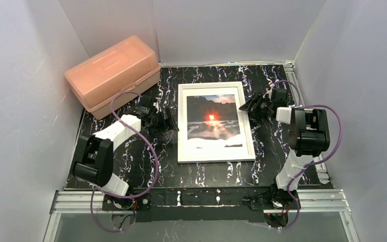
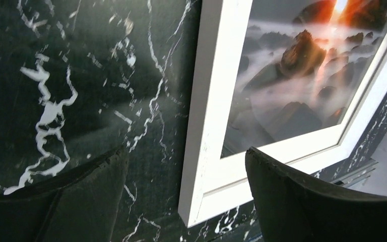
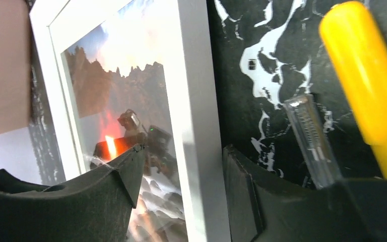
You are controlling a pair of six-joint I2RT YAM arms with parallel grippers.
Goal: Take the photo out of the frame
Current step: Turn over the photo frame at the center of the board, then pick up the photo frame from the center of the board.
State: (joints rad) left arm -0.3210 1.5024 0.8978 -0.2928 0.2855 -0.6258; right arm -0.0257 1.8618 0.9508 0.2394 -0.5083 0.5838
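As I judge it, the work has hardly begun. The frame (image 1: 182, 132) lies flat and face up on the table (image 1: 206, 175). The photo (image 1: 212, 120) sits inside it behind the white mat, so nothing has been taken out. All of the job is left: turn the frame over, open its back, which I cannot see from here, and lift the print free.

Nearest me, my left gripper (image 1: 167, 120) hangs just beside the frame's left edge, jaws spread and holding nothing. In its wrist view one finger (image 2: 302, 201) is over the frame's corner and the other over bare table. A little farther, my right gripper (image 1: 250, 104) is at the frame's right edge, also spread and empty. Its fingers (image 3: 108, 194) straddle the white border, though I cannot say whether they touch it. Farthest, beyond the frame's far left corner, stands a pink box (image 1: 113, 75), lid closed.

Count: one frame, one photo, one box, two grippers.
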